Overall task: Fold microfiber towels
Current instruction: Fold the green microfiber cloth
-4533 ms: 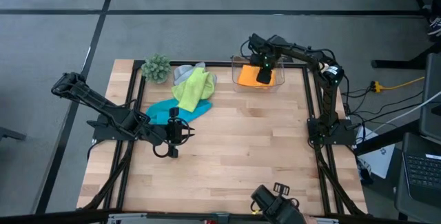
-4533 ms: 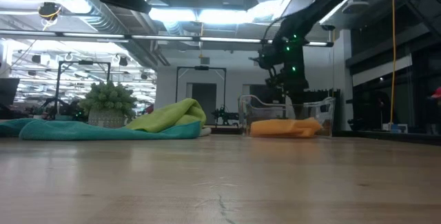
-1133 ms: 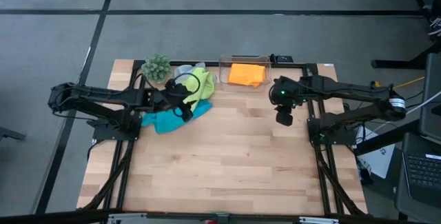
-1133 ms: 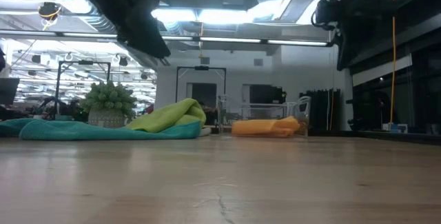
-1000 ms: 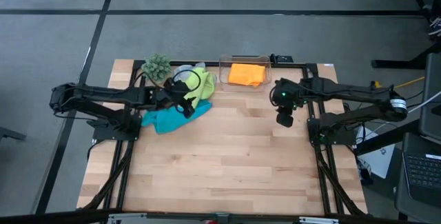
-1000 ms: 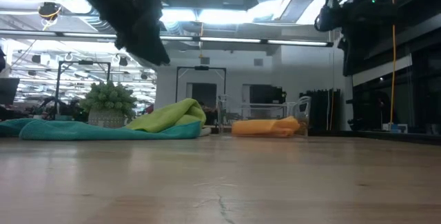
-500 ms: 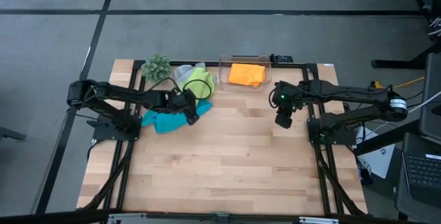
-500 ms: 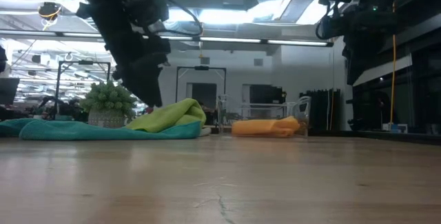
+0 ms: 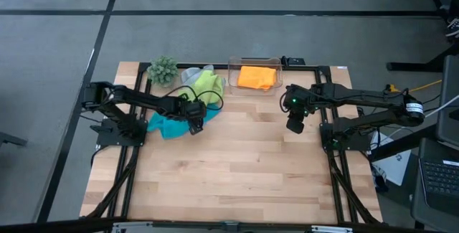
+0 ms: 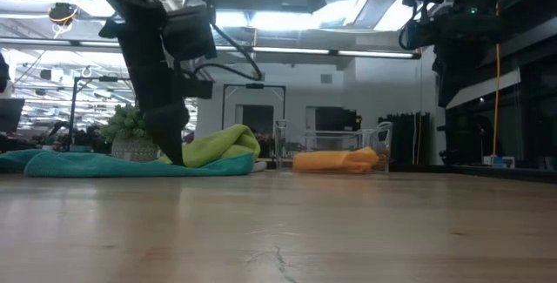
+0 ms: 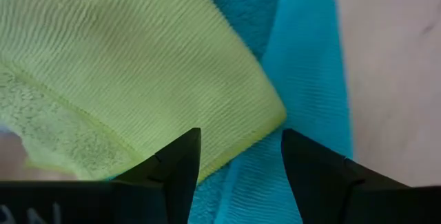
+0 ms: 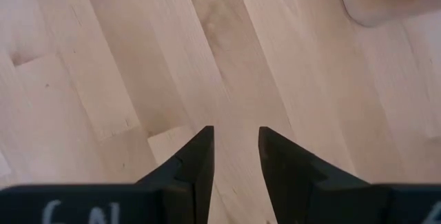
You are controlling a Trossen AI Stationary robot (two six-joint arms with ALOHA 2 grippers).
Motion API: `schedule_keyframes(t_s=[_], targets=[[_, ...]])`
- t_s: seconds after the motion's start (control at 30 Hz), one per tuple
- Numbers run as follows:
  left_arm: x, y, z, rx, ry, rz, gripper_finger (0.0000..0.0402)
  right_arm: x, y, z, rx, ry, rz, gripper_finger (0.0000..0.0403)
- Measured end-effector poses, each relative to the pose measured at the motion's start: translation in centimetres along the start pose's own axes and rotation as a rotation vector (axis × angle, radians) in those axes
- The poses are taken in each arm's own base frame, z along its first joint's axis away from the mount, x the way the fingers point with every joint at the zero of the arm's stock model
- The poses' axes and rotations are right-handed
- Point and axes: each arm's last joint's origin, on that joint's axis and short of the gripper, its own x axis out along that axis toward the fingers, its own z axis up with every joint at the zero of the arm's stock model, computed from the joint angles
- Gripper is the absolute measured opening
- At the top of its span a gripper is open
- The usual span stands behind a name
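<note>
A lime green towel (image 9: pixel 204 88) lies crumpled on a turquoise towel (image 9: pixel 165 127) at the table's far left, with a grey towel (image 9: pixel 190 73) behind them. An orange towel (image 9: pixel 257 77) lies folded in the clear box. My left gripper (image 11: pixel 240 148) is open and low over the pile, pointing steeply down. Its fingers stand on either side of the lime towel's corner (image 11: pixel 265 114), which rests on the turquoise cloth (image 11: pixel 303 79). My right gripper (image 12: pixel 235 148) hangs above bare wood (image 9: pixel 295 124) right of centre, open by a narrow gap with nothing in it. My left gripper comes at the lime towel's corner (image 11: pixel 265 114) from above, one finger on each side of it. Whether the fingertips (image 10: pixel 174 154) touch the cloth, I cannot tell.
A small green plant (image 9: pixel 163 68) stands at the far left corner behind the towels. The clear box (image 9: pixel 233 75) sits at the far edge near the middle. Bare wooden table (image 9: pixel 237 168) stretches across the centre and the near half.
My left gripper has come down from above the pile and moved toward the table's far edge, tipping to point more steeply down, until its open fingers stand around the lime towel's corner. The orange towel has moved left with the box; the other towels have not moved.
</note>
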Motion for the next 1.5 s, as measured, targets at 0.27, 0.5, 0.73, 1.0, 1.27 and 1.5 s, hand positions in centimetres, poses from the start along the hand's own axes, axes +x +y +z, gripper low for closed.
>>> schedule_keyframes(t_s=[0.27, 0.5, 0.73, 1.0, 1.27, 1.5], targets=[[0.3, -0.1, 0.6, -0.021, -0.068, 0.060, 0.0195, 0.0, 0.0, 0.0, -0.002, -0.001, -0.001, 0.0117], [0.6, -0.1, 0.5, 0.034, -0.053, 0.070, 0.0167, 0.0, 0.0, 0.2, 0.001, -0.018, 0.000, 0.0117], [0.7, -0.1, 0.4, 0.018, -0.049, 0.086, 0.0072, 0.0, 0.0, 0.2, 0.001, -0.023, 0.001, 0.0117], [-0.4, -0.5, 1.9, -0.053, -0.109, 0.101, 0.0002, 0.0, 0.1, 0.7, 0.000, -0.067, 0.008, 0.0117], [-5.5, -2.4, 5.6, -0.004, -0.209, 0.088, 0.0000, 0.0, 0.1, 0.8, 0.003, -0.082, 0.011, 0.0117], [-10.3, -3.8, 6.8, 0.081, -0.255, 0.185, 0.0000, 0.0, 0.2, 1.1, 0.001, -0.113, 0.015, 0.0117]])
